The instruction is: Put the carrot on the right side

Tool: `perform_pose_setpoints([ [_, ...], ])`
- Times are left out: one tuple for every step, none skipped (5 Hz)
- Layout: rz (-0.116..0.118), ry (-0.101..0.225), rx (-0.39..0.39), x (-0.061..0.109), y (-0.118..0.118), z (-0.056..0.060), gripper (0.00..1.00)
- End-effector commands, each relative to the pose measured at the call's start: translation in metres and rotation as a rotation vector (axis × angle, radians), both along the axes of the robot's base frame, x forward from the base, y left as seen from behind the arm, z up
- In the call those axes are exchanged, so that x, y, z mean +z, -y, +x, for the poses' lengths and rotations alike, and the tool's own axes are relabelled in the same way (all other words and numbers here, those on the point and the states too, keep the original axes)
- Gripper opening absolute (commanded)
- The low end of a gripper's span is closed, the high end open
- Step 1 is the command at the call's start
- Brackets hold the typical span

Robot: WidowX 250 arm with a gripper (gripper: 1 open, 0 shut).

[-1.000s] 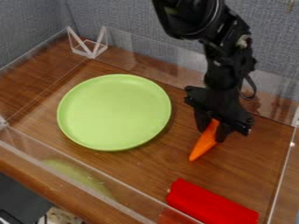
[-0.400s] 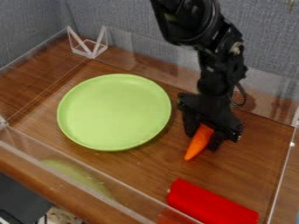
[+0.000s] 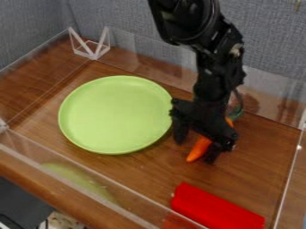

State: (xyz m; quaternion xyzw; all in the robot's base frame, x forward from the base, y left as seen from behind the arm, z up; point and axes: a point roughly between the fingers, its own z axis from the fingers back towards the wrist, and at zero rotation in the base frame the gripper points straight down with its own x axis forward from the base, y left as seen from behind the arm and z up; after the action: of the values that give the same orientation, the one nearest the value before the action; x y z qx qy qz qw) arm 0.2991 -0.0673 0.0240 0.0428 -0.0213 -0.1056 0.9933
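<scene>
both fingers (image 3: 181, 132) straddle carrot (image 3: 201, 148)

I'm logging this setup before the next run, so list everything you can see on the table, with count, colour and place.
plate: one, light green, on the left half of the table, empty
carrot: one, orange, lying on the table right of the plate, between the end effector's fingers
block: one, red, flat, at the near right edge
wire stand: one, white, far left corner
table: one, brown wood, inside clear walls
arm: one, black, reaching down from the top
end effector: one, black, pointing down over the carrot, open
</scene>
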Motion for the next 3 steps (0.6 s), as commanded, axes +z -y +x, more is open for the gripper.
perform_pose_setpoints([
  [-0.009, 0.098, -0.006, 0.038, 0.004, 0.007, 1.0],
  [-0.017, 0.154, 0.002, 0.066, 0.004, 0.01, 1.0],
  [-0.056, 0.227, 0.024, 0.097, 0.003, 0.007, 1.0],
])
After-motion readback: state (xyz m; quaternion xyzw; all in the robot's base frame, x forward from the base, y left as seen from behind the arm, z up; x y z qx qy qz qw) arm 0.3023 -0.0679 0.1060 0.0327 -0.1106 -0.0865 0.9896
